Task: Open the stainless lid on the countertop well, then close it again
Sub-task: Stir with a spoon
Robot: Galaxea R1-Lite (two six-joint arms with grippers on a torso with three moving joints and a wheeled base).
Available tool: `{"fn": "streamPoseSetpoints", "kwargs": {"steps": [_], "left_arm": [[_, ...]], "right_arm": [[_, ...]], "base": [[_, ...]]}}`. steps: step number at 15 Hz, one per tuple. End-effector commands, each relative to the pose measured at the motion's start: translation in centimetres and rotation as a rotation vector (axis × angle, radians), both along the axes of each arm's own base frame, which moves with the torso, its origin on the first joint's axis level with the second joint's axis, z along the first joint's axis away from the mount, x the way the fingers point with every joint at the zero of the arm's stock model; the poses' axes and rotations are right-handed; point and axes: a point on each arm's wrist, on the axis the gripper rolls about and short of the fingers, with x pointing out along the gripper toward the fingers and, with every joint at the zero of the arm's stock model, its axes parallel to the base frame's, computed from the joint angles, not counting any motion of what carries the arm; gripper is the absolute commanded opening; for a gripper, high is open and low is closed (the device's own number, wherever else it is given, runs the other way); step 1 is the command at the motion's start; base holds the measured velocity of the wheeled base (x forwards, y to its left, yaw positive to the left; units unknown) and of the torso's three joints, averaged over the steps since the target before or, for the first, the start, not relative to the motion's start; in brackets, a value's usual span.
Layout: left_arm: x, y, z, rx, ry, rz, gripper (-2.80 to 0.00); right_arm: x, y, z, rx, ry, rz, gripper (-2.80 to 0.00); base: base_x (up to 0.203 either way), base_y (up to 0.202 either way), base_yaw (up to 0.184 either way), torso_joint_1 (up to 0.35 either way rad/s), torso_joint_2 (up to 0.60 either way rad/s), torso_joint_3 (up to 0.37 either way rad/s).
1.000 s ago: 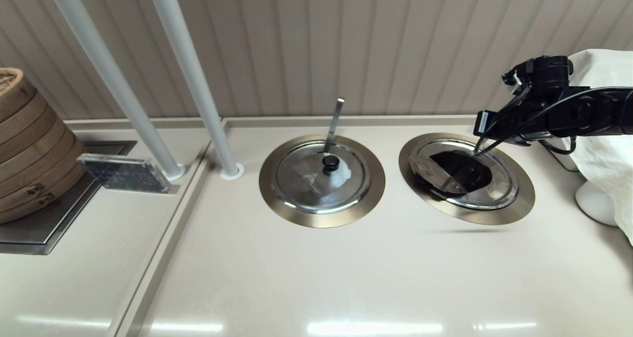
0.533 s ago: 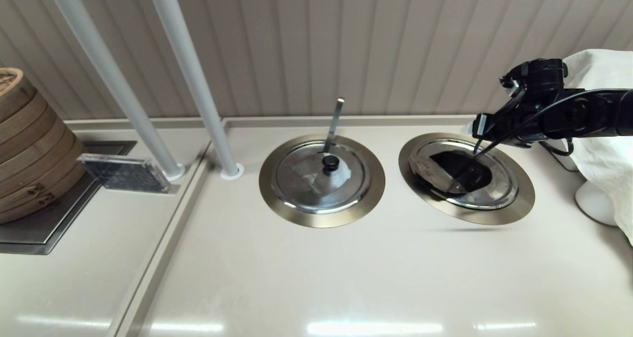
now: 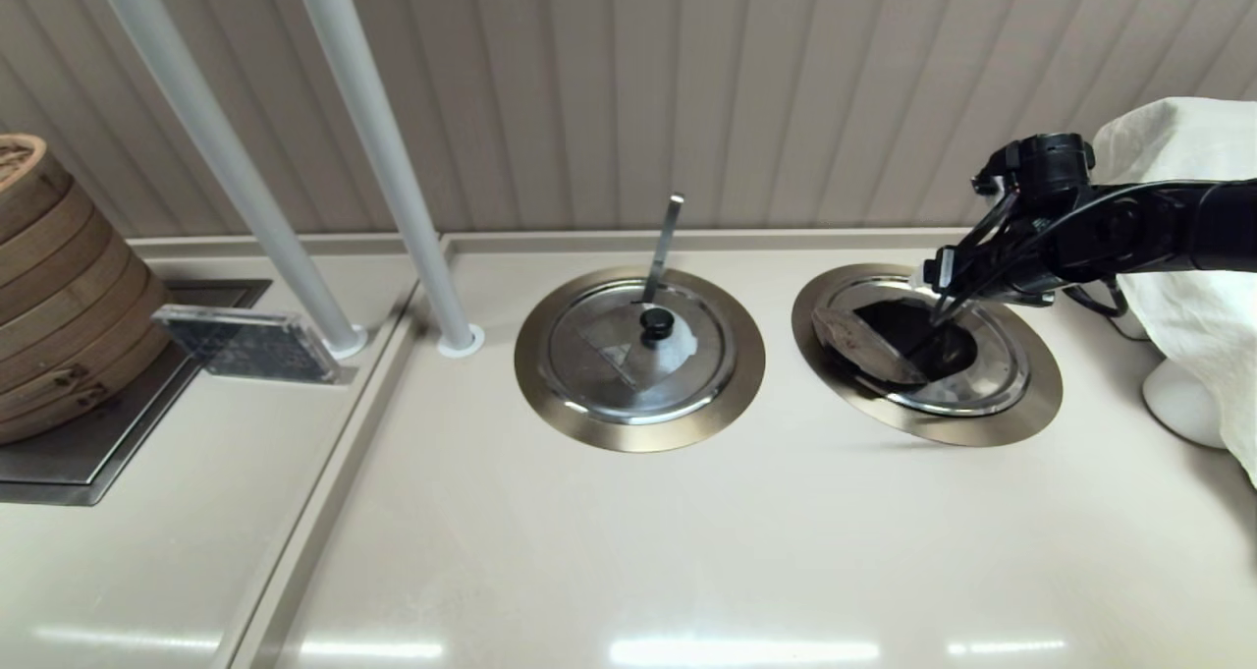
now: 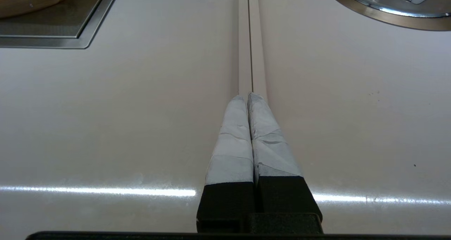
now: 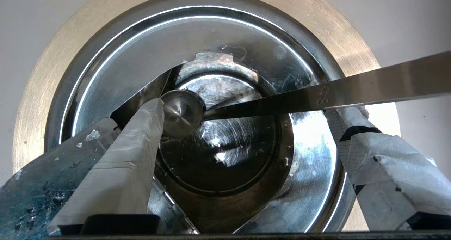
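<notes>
- We see the right tool (image 3: 941, 296) over the right-hand countertop well (image 3: 1031, 409), its taped fingers (image 5: 119, 162) spread apart, holding nothing.
- The stainless lid (image 3: 997, 379) sits in that well with its wedge flap (image 3: 859, 340) raised and folded toward the robot's left, exposing the dark cavity.
- In the right wrist view, the ladle handle (image 5: 352, 88) crosses between the fingers.
- The left tool (image 4: 248, 97) rests low over the tabletop (image 3: 687, 551), fingers pressed together, empty.
- The twin lid (image 3: 638, 350), to the left, is shut.

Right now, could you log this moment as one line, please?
right gripper open over countertop well | stainless lid flap open | left gripper shut, parked
</notes>
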Motion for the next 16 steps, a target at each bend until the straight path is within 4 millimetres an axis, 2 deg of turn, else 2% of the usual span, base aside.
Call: {"fn": "streamPoseSetpoints", "kwargs": {"steps": [1,4,11,16], "left_arm": [[0.0,0.0,0.0,0.0,0.0,0.001,-2.8],[0.0,0.0,0.0,0.0,0.0,0.001,-2.8],[0.0,0.0,0.0,0.0,0.0,0.001,-2.8],[0.0,0.0,0.0,0.0,0.0,0.001,-2.8]], "right_arm": [[0.5,0.0,-0.5,0.0,0.007,-0.001,0.0],[0.2,0.0,-0.1,0.001,0.005,0.001,0.0],[-5.7,5.1,3.9,0.075,-0.021,0.211,0.0],[-3.1,2.8,2.3,0.066,-0.018,0.141,0.0]], "base": [[0.0,0.0,0.0,0.0,0.0,0.0],[0.0,0.0,0.0,0.0,0.0,0.0],[0.0,0.0,0.0,0.0,0.0,0.0],[0.0,0.0,0.0,0.0,0.0,0.0]]}}
